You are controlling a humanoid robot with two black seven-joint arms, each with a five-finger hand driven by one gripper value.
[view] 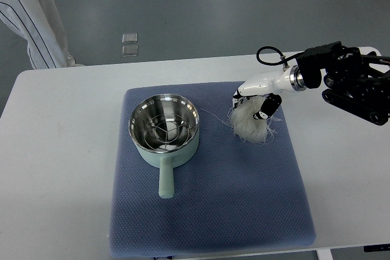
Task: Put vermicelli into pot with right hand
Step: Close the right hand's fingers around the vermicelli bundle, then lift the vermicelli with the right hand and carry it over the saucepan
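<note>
Now right hand (259, 103) grips vermicelli (250, 125), strands hanging downward.

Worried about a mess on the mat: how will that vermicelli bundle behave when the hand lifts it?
The vermicelli looks loose and wispy, with strands straying outward, so it will probably sag and shed bits. It seems light for its bulk. The right hand is closed over its top, so lower strands may trail toward the pot.

A mat (244, 211) lies on the table (55, 150) at frame centre. The pot (164, 129) stands on its upper left, the vermicelli (248, 123) upper right, under the right hand (259, 98).
</note>
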